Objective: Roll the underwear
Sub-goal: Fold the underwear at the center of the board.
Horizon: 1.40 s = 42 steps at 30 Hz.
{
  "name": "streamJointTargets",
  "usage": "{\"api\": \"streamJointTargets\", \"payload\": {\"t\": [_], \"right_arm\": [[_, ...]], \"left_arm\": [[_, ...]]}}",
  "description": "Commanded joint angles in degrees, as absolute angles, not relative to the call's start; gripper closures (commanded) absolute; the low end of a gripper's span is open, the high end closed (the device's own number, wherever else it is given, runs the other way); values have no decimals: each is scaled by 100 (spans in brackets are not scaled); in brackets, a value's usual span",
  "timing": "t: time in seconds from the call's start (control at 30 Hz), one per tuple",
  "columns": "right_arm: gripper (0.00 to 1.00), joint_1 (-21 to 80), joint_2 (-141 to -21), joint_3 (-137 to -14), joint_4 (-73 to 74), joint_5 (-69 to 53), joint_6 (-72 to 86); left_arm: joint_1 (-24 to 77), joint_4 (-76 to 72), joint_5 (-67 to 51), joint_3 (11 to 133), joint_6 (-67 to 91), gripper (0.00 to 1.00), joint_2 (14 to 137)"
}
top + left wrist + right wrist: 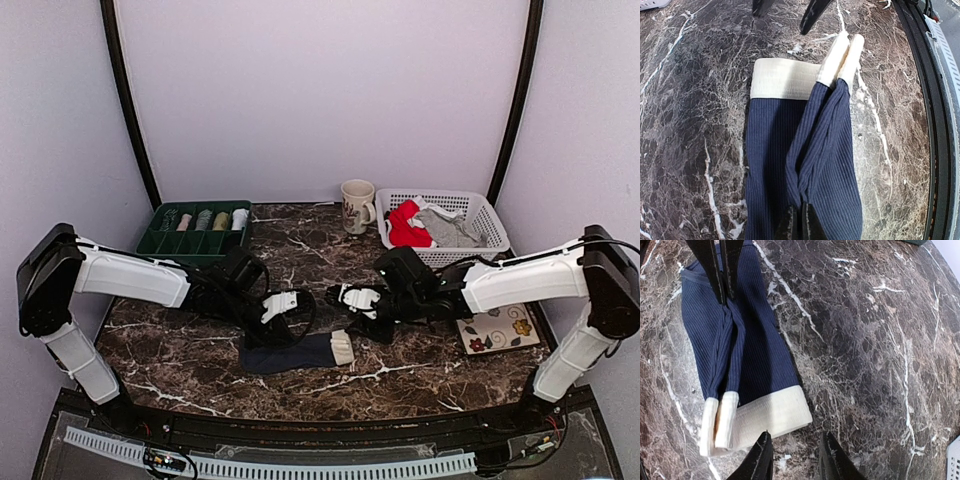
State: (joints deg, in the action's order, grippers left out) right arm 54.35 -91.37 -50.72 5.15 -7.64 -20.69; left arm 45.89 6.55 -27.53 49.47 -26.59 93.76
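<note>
The marble table (170, 365) carries the navy underwear (770, 165) at its near centre. The left gripper (800, 225) is clamped on a raised fold of it. The right gripper (795, 440) stands narrowly parted just beside the white waistband (770, 415).

place: robot lab booth | evidence: plain white walls (320, 100); marble-look tabletop (180, 360); bolted arms (130, 275)
</note>
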Motion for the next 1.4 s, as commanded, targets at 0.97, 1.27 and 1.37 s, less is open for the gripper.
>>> {"api": "streamJointTargets", "payload": {"t": [0.97, 1.27, 1.37], "right_arm": [[0, 5484, -7623, -3819, -85, -2865, -844], [7, 5677, -8120, -3837, -386, -2584, -960], [10, 5678, -8311, -3808, -636, -2324, -1022]], "left_arm": [[4491, 577, -2961, 4952, -2641, 100, 9265], [4482, 566, -2977, 4953, -2620, 100, 9271], [4482, 570, -2996, 4949, -2613, 100, 9267]]}}
